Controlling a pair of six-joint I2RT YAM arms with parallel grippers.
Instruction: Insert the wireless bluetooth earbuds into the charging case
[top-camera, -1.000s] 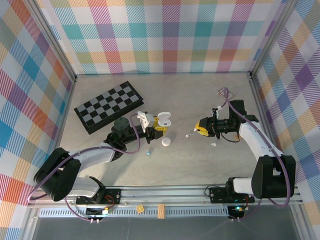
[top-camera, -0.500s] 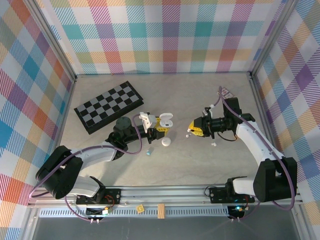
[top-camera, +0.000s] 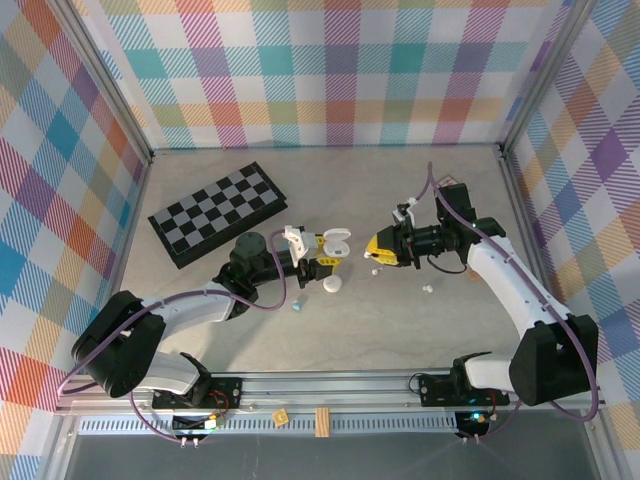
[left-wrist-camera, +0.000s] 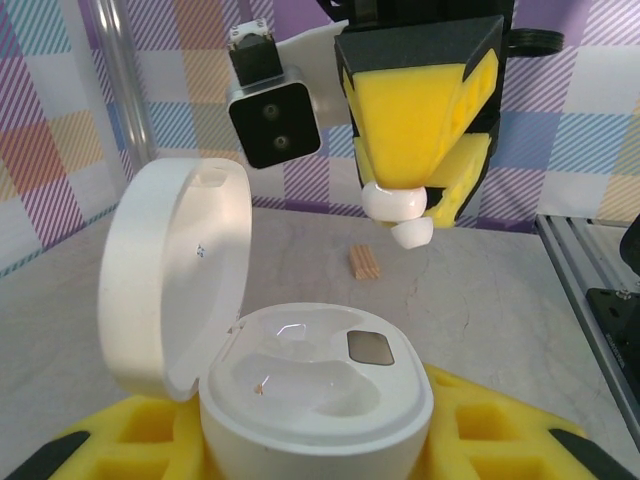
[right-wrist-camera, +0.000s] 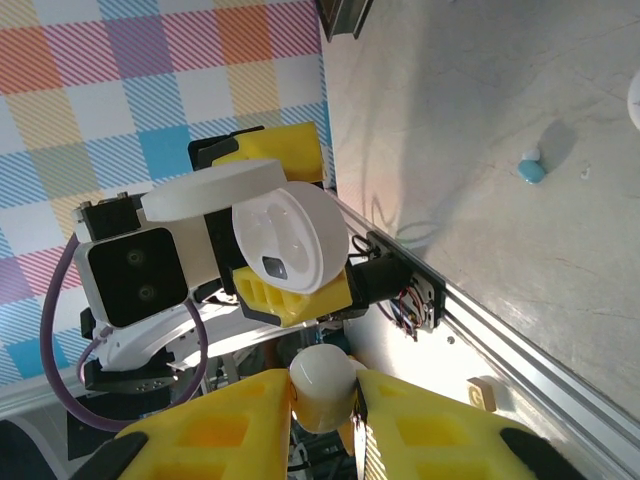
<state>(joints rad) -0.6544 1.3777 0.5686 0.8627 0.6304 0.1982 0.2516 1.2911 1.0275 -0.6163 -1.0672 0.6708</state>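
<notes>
Currently an open white charging case (left-wrist-camera: 315, 385), its lid swung back on the hinge, is gripped between the yellow pads of the left end effector (top-camera: 320, 263). A white earbud (right-wrist-camera: 323, 385) is pinched at the tips of the right end effector (top-camera: 376, 252), near the case's open face but apart from it. A pale blue earbud (top-camera: 297, 306) and a closed white case (top-camera: 332, 285) are seen lying on the counter (top-camera: 400, 330) beside the left end effector

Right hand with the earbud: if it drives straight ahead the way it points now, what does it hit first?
Most likely the open charging case, held facing the right hand, with its earbud leading. The gap is hard to judge.
</notes>
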